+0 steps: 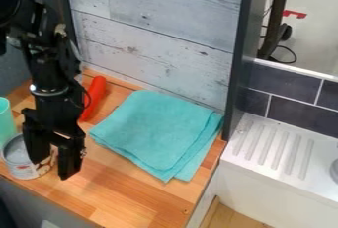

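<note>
Wooden counter (pixel 125 192): left of the cloth (pixel 158 128), jaws hang wide by a can (pixel 21 169), probably hard; hold its sides.

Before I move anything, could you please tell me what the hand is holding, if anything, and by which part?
Nothing appears to be held: the black hand has its fingers apart, one of them partly covering the can from view.

1 view: from high on the front-edge side of the wooden counter (pixel 125 192), slanting down toward plank wall (pixel 158 34); fairly close.
</note>
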Robot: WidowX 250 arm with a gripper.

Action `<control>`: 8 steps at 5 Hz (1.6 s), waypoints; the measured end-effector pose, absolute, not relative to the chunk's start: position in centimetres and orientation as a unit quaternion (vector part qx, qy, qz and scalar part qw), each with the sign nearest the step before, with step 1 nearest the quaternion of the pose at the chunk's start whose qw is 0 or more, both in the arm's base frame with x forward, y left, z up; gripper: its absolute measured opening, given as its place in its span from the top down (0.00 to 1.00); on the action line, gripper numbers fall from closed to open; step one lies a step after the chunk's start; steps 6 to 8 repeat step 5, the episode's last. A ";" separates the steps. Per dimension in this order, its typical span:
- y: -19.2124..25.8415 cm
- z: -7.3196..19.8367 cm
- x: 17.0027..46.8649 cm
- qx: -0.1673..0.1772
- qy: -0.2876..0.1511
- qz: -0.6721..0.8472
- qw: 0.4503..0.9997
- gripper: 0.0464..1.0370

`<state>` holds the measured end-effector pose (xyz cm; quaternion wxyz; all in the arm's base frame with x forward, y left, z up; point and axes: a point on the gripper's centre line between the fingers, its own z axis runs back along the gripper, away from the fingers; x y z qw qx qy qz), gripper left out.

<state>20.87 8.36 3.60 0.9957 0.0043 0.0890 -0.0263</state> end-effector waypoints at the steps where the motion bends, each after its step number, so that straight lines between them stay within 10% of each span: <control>1: 8.1 3.7 20.6 -0.002 0.098 -0.029 0.995 0.04; 4: 5.2 9.8 20.5 0.032 0.039 -0.028 0.998 0.04; 8: 4.9 10.4 20.4 0.052 0.050 -0.025 0.997 0.04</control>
